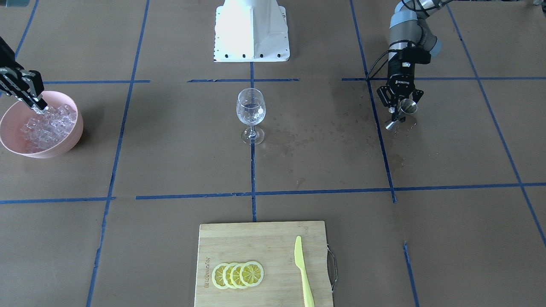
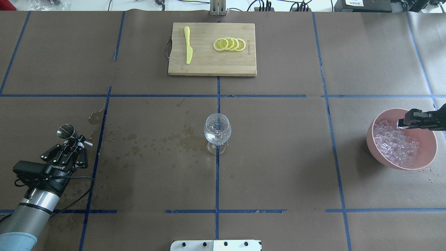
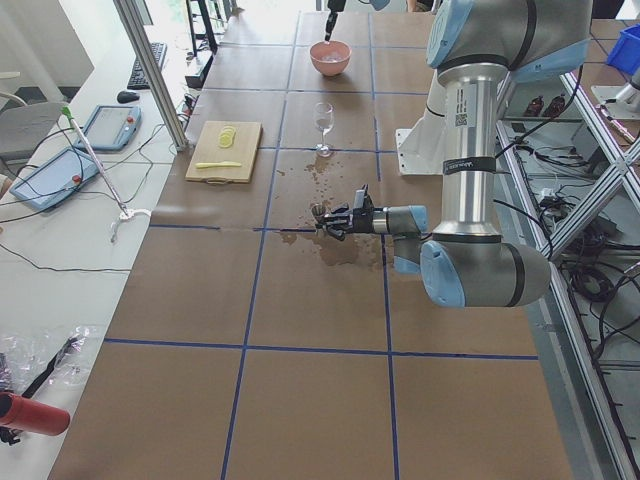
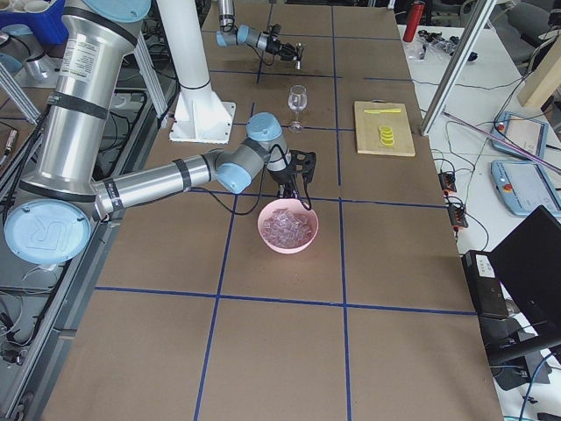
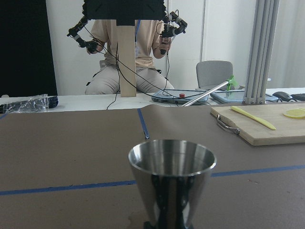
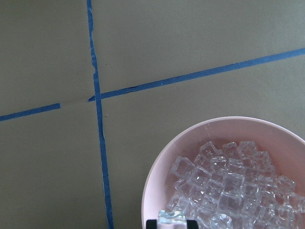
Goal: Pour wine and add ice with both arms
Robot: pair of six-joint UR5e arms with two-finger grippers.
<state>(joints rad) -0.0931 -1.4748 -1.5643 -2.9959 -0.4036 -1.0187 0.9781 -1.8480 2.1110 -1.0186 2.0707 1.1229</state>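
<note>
My left gripper point(image 2: 81, 141) is shut on the waist of a steel jigger point(image 1: 407, 108) and holds it low over the table on my left side. The jigger's cup point(image 5: 171, 181) looks upright in the left wrist view. My right gripper point(image 2: 400, 124) hangs over the pink bowl point(image 2: 428, 139) of ice point(image 2: 395, 144). One clear cube point(image 6: 171, 217) sits between its fingertips. The wine glass point(image 2: 217, 130) stands at the table's centre, far from both grippers. Whether it holds wine I cannot tell.
Wet splashes point(image 2: 156, 143) mark the brown paper between the jigger and the glass. A wooden cutting board point(image 2: 202, 66) with lemon slices point(image 2: 230, 44) and a yellow knife point(image 2: 188, 48) lies at the far edge. The white pedestal point(image 1: 251, 32) stands at my base. A person point(image 5: 128, 52) sits beyond the table.
</note>
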